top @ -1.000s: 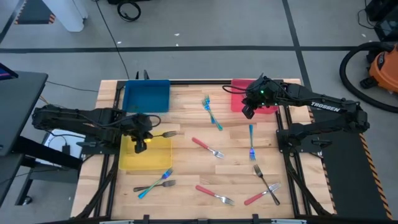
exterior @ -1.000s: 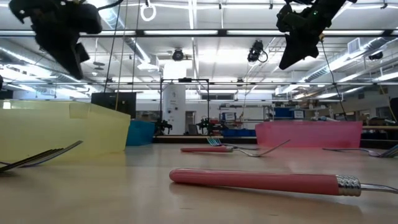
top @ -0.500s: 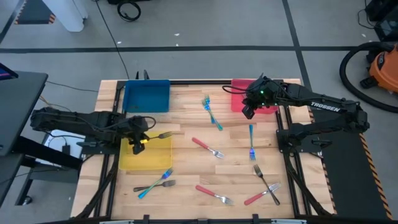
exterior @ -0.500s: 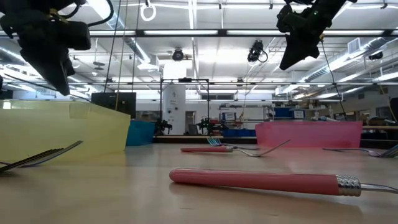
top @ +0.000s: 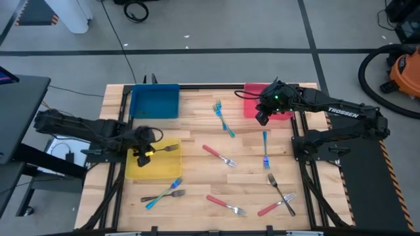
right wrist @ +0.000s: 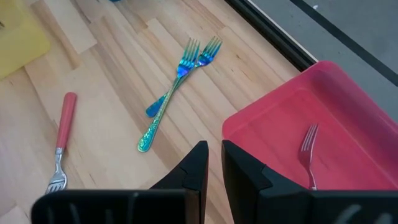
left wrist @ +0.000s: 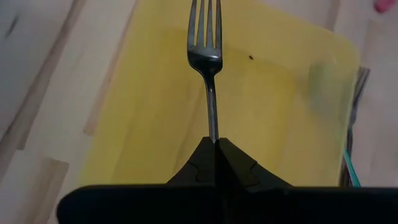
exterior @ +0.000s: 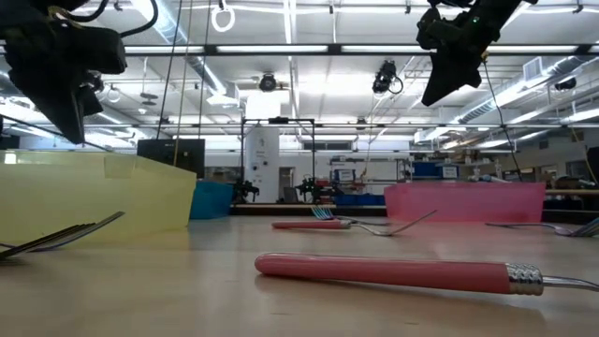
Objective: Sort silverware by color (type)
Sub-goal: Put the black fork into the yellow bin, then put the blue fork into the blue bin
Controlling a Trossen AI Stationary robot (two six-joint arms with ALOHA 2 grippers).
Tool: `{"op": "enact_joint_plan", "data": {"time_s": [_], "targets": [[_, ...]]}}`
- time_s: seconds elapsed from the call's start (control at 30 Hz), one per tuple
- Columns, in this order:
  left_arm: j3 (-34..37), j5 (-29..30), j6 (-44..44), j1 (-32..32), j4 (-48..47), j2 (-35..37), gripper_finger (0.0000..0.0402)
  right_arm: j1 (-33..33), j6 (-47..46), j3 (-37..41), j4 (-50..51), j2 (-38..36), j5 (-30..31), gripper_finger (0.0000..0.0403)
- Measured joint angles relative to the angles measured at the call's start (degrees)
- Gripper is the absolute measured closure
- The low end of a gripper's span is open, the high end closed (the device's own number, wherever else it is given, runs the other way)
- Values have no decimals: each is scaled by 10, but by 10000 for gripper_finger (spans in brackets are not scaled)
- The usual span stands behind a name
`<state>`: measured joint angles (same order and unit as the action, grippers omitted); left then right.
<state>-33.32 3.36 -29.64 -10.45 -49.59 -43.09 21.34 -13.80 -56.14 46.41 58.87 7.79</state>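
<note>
Silverware lies scattered across the wooden table (top: 197, 131), with a red-handled fork (exterior: 412, 273) nearest the table-level camera, its pink handle running across the foreground toward a metal collar. Seen from above, this near edge of the table also carries a blue fork crossed with a dark one (top: 164, 191), and a black fork crossed over another red-handled fork (top: 281, 198).

Further in, the left gripper (top: 140, 156) hangs over the yellow tray (top: 134, 172), its fingers pressed together on the handle of a silver fork (left wrist: 207, 46). The fork's tines point out over the tray's floor, clear of the surface as far as the wrist view shows. A lone red-handled fork (top: 218, 156) rests at mid-table, and a blue fork (top: 265, 148) lies toward the right side.

Beyond these, two iridescent blue forks (right wrist: 177, 79) lie crossed, their tines toward the far edge. The right gripper (top: 263, 117) hovers high beside the red tray (right wrist: 348, 106), its fingers parted by a narrow gap and holding nothing. One silver-tined fork (right wrist: 306, 152) sits inside the red tray. A blue tray (top: 155, 101) occupies the far left corner of the table.
</note>
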Motion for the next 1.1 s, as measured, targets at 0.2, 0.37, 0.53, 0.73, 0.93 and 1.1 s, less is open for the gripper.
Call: {"op": "enact_joint_plan", "data": {"time_s": [0.2, 0.37, 0.53, 0.73, 0.93, 1.1], "targets": [[0, 22, -36, -14, -2, -9, 397, 0, -2, 0, 0, 0, 0, 348], [0, 29, -42, -14, -2, -44, 395, 0, -2, 0, 0, 0, 0, 348], [0, 29, -38, -14, 2, -89, 374, 0, -2, 0, 0, 0, 0, 348], [0, 32, -37, -14, 35, -139, 349, 0, -1, 0, 0, 0, 0, 348], [0, 32, -37, -14, 50, -160, 347, 0, 3, 0, 0, 0, 0, 348], [0, 46, -5, -13, 88, -161, 347, 0, 4, 0, -11, 0, 0, 348]]}}
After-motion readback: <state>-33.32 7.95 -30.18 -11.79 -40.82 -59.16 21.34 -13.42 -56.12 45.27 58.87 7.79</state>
